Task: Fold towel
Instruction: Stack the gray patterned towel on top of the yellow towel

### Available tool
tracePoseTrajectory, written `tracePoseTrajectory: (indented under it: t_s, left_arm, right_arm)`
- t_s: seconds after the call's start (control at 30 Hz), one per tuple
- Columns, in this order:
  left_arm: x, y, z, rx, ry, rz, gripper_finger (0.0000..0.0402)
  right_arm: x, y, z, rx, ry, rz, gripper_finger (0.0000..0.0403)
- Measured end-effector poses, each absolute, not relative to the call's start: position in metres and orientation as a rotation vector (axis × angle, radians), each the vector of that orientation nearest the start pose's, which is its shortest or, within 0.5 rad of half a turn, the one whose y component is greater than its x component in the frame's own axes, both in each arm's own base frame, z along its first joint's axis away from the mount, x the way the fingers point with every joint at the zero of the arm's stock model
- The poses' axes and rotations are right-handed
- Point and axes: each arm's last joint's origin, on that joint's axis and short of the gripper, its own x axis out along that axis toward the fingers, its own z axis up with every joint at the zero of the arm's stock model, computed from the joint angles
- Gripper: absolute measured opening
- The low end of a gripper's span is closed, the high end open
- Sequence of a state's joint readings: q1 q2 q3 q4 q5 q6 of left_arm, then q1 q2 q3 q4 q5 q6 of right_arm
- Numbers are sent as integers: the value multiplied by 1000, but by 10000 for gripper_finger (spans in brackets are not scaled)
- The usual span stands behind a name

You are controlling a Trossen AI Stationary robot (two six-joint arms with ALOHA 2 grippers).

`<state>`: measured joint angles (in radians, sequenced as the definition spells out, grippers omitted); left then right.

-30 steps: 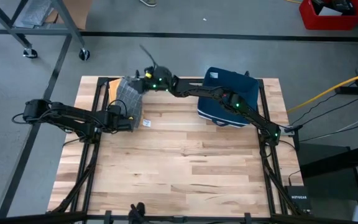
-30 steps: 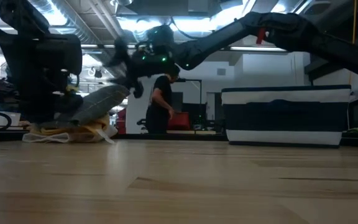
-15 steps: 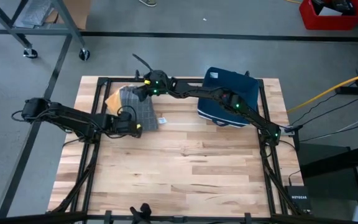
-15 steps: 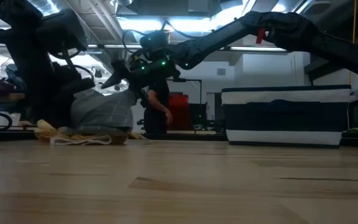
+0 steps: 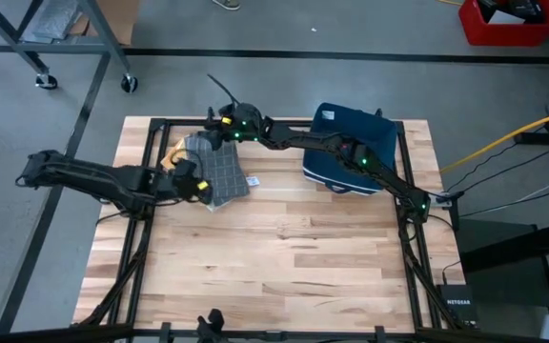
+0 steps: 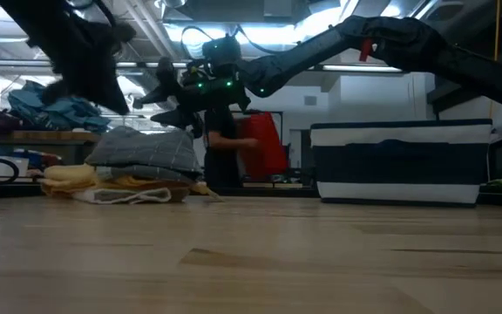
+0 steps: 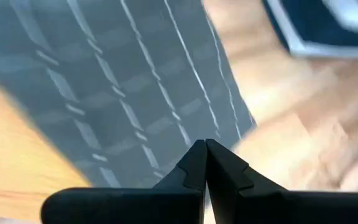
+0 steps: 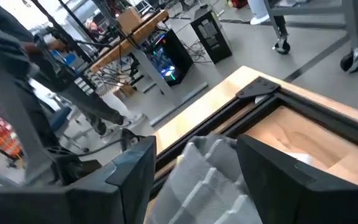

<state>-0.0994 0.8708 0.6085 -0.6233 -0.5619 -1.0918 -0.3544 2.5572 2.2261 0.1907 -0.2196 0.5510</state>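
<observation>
Since a sec ago, grey towel (image 5: 220,173) dropped flat onto the yellow cloth (image 6: 103,183), at approx 11 o'clock on table (image 5: 294,257). Left gripper (image 5: 201,190) pulled back to towel's near-left edge, tips pressed together, nothing pinched. Right gripper (image 5: 219,136) hovers over towel's far edge, fingers spread w/ nothing between. Yellow cloth mostly hidden under towel. Navy bag (image 5: 353,143) at 1 o'clock, partly covered by right arm. Person (image 6: 225,148) behind, blurred. Count: several towels, 1 bag.
</observation>
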Motion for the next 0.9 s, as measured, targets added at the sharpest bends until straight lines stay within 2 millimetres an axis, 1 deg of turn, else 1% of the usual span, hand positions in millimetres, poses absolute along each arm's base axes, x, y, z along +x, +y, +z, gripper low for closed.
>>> tracePoseTrajectory:
  t_s: [0.1, 0.2, 0.3, 0.4, 0.5, 0.6, 0.67, 0.77, 0.9]
  left_arm:
    - [146, 4, 243, -664, 431, 919, 1]
    - [129, 9, 251, -651, 329, 1058, 0]
    - [116, 12, 251, -683, 265, 1153, 0]
    - [108, 13, 247, -717, 275, 1223, 0]
    - [104, 15, 240, -745, 287, 1287, 0]
    - [107, 17, 231, -759, 281, 1332, 0]
    - [110, 19, 223, -773, 284, 1358, 0]
    - [116, 21, 212, -803, 280, 1377, 0]
    - [120, 25, 207, -822, 260, 1425, 0]
  right_arm:
    - [552, -198, 213, 610, 92, -177, 229]
    - [552, -198, 212, 615, 98, -181, 229]
    - [549, -199, 219, 625, 93, -233, 229]
    - [541, -204, 235, 633, 103, -346, 229]
    - [530, -206, 249, 594, 162, -450, 229]
    - [522, -207, 254, 534, 242, -509, 229]
    - [520, -205, 252, 512, 296, -514, 229]
    - [516, -204, 243, 508, 397, -529, 229]
    - [510, -202, 233, 480, 534, -540, 229]
